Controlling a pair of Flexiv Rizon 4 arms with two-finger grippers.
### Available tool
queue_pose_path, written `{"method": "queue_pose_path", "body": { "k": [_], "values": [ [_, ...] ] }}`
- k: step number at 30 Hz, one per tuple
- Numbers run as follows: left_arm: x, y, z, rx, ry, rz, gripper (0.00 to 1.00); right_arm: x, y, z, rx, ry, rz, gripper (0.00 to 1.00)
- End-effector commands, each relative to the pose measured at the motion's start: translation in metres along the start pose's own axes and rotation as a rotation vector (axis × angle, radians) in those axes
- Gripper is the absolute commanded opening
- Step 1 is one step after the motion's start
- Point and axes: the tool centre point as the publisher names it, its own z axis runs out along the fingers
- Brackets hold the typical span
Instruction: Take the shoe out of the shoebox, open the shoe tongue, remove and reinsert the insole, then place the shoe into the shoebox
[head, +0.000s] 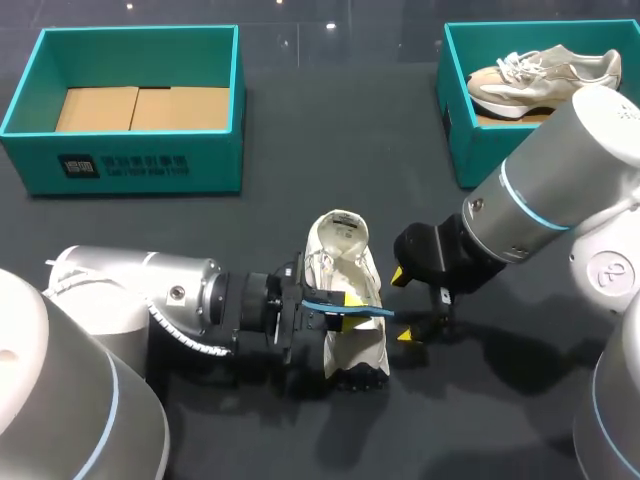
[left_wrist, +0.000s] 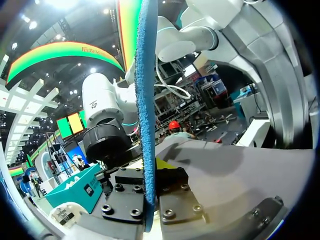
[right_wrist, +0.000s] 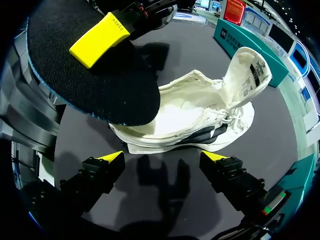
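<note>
Left pincer (left_wrist: 148, 175): clamped on the insole (right_wrist: 95, 75), one finger on each face. From the left wrist the insole shows edge-on as a blue strip that splits the view. Part of the shoe shows there.

From the right wrist, one yellow fingertip (right_wrist: 100, 40) of the left pincer presses on the insole's dark face. The finger on the other face is hidden behind it.

Right pincer (right_wrist: 164, 157): fingers apart, holding nothing, low over the desk (right_wrist: 200, 50), just beside the shoe (right_wrist: 200, 117).

The shoe is white and lies on the desk between my two pincers, outside both boxes. Its tongue is pulled out and its opening faces up. The insole hangs in front of one end and covers it. From the head view, the left pincer overlaps part of the shoe.

Far left: a teal shoebox (head: 125, 160) with cardboard (head: 140, 108) inside.

Far right: a second teal shoebox (head: 455, 130) with another pale shoe (head: 540, 75) inside. My right arm partly hides this box, and the frame edge cuts it off.
</note>
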Motion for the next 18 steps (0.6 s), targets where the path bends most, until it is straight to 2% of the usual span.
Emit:
{"method": "queue_pose_path", "body": {
  "k": [1, 7, 18],
  "values": [
    [0.0005, 0.0046, 0.0058, -0.009, -0.023, -0.007, 0.00, 0.0015, 0.0002, 0.0011, 0.002, -0.003, 0.000, 1.00],
    [0.0004, 0.0128, 0.0064, -0.036, -0.059, -0.009, 0.00, 0.0015, 0.0002, 0.0011, 0.002, -0.003, 0.000, 1.00],
    [-0.0001, 0.0136, 0.0056, -0.056, -0.104, -0.001, 0.00, 0.0015, 0.0002, 0.0011, 0.002, -0.003, 0.000, 1.00]
  ]
}}
